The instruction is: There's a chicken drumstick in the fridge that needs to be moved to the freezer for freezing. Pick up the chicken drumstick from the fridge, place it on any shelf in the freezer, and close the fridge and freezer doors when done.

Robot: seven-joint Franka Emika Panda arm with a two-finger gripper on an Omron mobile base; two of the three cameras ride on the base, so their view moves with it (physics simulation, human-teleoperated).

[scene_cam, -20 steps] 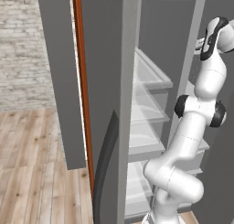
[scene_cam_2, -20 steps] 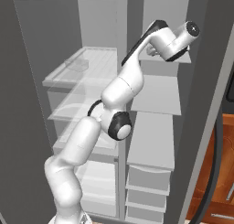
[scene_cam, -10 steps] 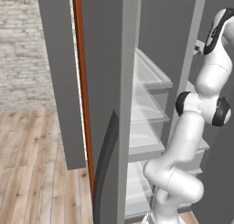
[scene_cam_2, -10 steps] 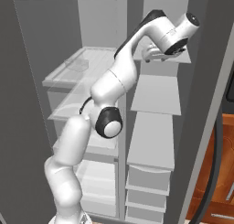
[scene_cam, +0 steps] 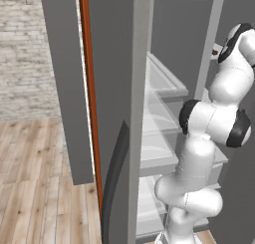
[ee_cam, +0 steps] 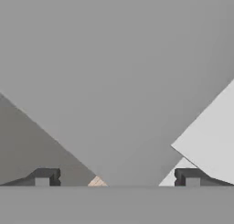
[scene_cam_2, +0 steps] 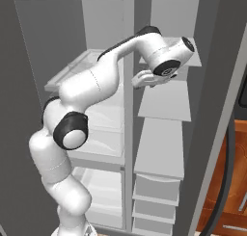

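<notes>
Drumstick is just a reddish-brown speck at the hand, level with the freezer's upper shelf and hard against the divider; can't tell if it rests on anything. Gripper fingers stand wide apart, nothing clamped, facing blank grey wall. Two doors both swung open and cut off by frame, three pale shelves counted, arm crowding the freezer's upper bay.

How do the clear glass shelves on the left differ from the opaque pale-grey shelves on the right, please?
The clear glass shelves are see-through and wide; the opaque pale-grey shelves are solid and narrower. The glass ones sit left of the grey centre divider, the grey ones right. Both are flat and stacked in tiers.
</notes>
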